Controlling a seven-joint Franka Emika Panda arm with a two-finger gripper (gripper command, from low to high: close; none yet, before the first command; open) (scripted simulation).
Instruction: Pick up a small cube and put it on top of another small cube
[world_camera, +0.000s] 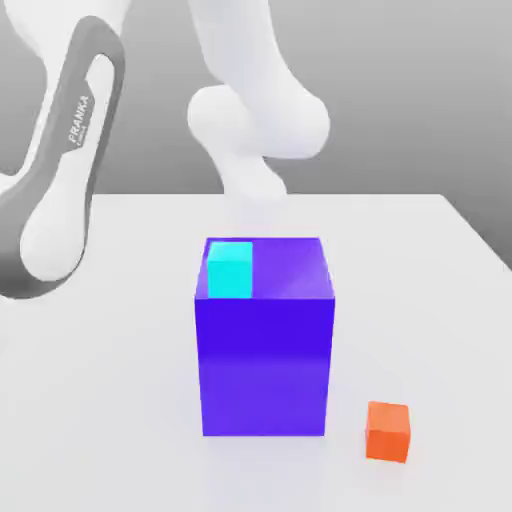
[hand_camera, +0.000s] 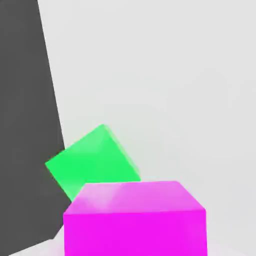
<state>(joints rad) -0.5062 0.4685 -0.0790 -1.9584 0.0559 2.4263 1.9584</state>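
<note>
The small cube (hand_camera: 135, 220), bright magenta with plain faces, sits very close in front of the hand camera, right where my shut gripper closes. Just behind it a green cube (hand_camera: 92, 160) of about the same size lies turned at an angle on the white table. In the exterior view my white arm (world_camera: 255, 120) comes down to the left of a big blue-violet block (world_camera: 265, 360), with the hand and both of these cubes out of view.
A small cyan cube (world_camera: 230, 270) rests on the big block's top, at its corner on the exterior view's left. A small orange cube (world_camera: 388, 430) stands on the white table (world_camera: 100, 400) near the block's front, on the exterior view's right. A dark surface (hand_camera: 25, 125) borders the hand view.
</note>
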